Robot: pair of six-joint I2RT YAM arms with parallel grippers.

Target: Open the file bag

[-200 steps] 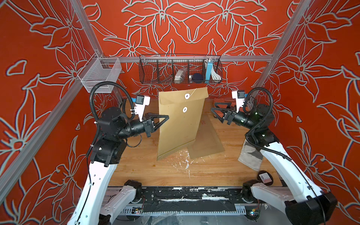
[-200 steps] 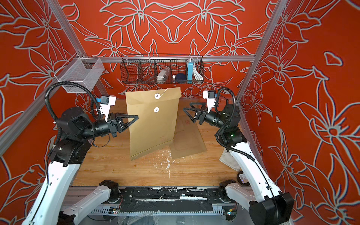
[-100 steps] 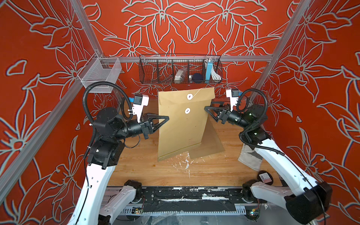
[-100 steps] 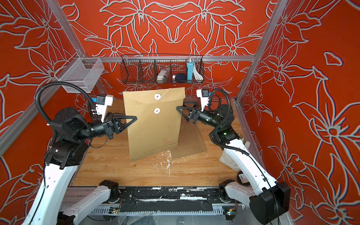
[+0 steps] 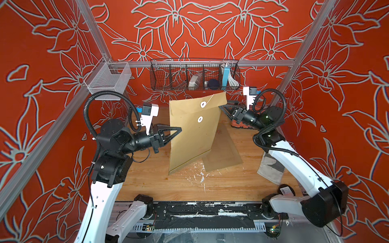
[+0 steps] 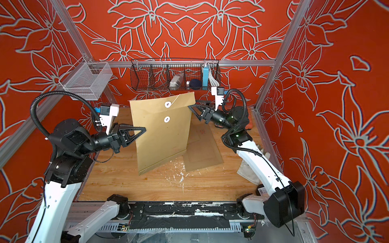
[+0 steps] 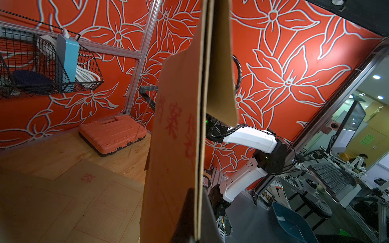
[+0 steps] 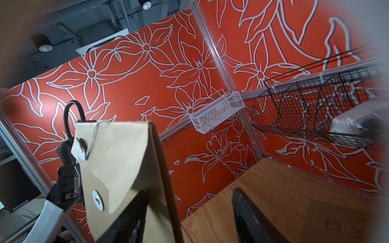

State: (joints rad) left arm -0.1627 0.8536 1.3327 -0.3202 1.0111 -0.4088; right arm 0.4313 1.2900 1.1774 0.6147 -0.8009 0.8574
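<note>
Your left gripper (image 5: 179, 128) was clamped on the file bag (image 5: 193, 134), holding it upright.
Your right gripper (image 5: 221, 107) stood jaws apart astride its upper corner; contact unclear.

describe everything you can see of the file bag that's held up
The file bag is a tan kraft-paper envelope, held upright and slightly tilted. The shut left hand pinches one side edge; the opposite upper edge sits between the fingers of the open right hand. Its flap is folded down but hangs loose, with one white disc on it, a second disc on the body, and a string trailing free from the flap disc. Red printed characters show on its back.
</note>
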